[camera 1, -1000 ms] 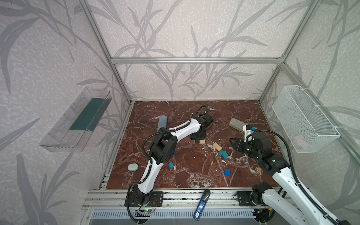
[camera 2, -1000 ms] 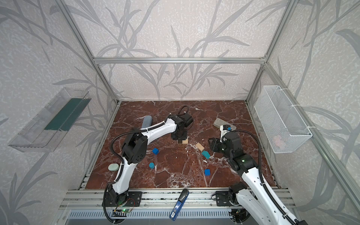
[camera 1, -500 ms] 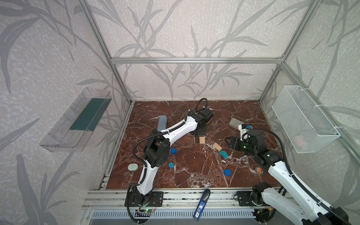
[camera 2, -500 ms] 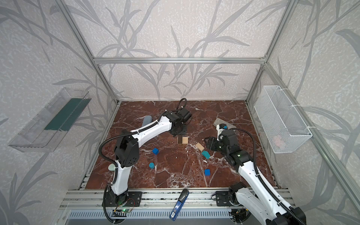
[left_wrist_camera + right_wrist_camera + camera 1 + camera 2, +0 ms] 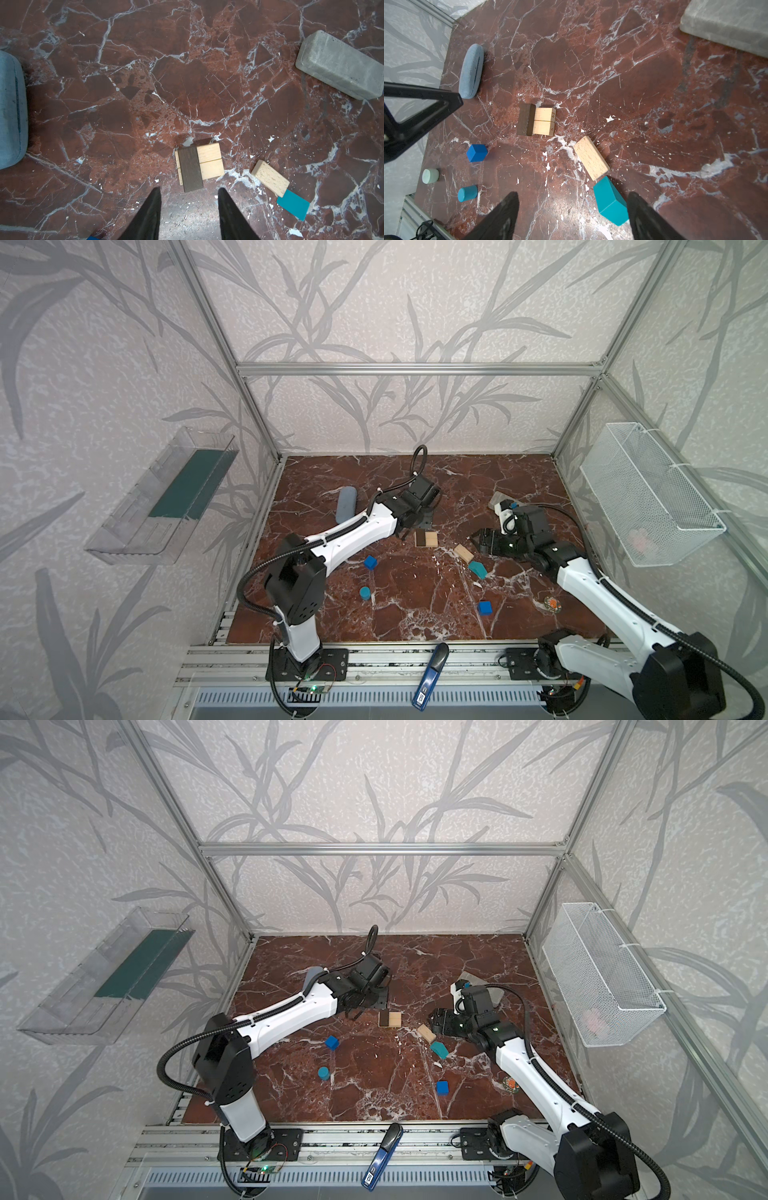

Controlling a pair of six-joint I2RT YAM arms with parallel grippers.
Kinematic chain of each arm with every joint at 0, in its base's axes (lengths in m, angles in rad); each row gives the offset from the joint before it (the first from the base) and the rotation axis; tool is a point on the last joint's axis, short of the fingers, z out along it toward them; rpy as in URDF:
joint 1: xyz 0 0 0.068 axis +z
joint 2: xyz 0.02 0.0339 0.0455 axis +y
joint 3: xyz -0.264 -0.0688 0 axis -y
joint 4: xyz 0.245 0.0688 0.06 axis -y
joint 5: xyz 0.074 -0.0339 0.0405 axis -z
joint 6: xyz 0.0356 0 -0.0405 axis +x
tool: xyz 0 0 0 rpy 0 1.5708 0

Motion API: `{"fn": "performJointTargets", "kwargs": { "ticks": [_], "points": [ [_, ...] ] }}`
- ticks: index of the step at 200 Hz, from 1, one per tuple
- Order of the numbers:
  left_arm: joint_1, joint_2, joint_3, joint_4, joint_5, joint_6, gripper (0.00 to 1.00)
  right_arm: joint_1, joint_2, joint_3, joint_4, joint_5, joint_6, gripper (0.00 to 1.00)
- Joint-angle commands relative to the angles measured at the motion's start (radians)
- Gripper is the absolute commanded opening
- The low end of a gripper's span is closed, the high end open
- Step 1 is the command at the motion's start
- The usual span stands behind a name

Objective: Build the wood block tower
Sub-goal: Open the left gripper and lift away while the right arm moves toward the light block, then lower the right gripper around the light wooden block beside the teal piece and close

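Two pale bars lie side by side with a dark brown bar across them: the tower's base. My left gripper hangs open just behind it, holding nothing. A loose pale bar touches the teal house-shaped piece. My right gripper stands wide open above them, the teal piece close to one fingertip. Two blue cubes and a blue cylinder lie apart on the floor.
A grey-blue case lies at the far left and a grey stone brick at the far right. A pale green stub sits near the left edge. A mesh basket hangs on the right wall.
My left gripper has drawn back from the stack, leaving the dark brown bar on the pale bars. My right gripper has opened wider and shifted towards the loose bar and teal piece.
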State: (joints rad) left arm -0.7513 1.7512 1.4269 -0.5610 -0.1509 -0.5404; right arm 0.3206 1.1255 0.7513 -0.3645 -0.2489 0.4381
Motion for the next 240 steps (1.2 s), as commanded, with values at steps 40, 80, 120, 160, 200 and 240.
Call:
{"fn": "performJointTargets", "kwargs": {
  "ticks": [40, 80, 120, 160, 200, 240],
  "points": [
    [0.036, -0.165, -0.179, 0.238, 0.008, 0.070, 0.44, 0.025, 0.187, 0.167, -0.206, 0.014, -0.182, 0.82],
    [0.099, -0.275, -0.355, 0.440, 0.146, 0.050, 0.49, 0.060, 0.309, 0.262, -0.284, 0.071, -0.245, 0.82],
    [0.146, -0.313, -0.412, 0.470, 0.186, 0.066, 0.51, 0.112, 0.462, 0.385, -0.399, 0.149, -0.323, 0.82],
    [0.177, -0.342, -0.452, 0.499, 0.202, 0.060, 0.51, 0.136, 0.575, 0.446, -0.458, 0.206, -0.346, 0.80],
    [0.206, -0.355, -0.488, 0.537, 0.224, 0.045, 0.51, 0.154, 0.619, 0.436, -0.442, 0.231, -0.347, 0.78],
    [0.220, -0.346, -0.489, 0.538, 0.238, 0.033, 0.51, 0.167, 0.651, 0.433, -0.417, 0.229, -0.343, 0.72]
  ]
}}
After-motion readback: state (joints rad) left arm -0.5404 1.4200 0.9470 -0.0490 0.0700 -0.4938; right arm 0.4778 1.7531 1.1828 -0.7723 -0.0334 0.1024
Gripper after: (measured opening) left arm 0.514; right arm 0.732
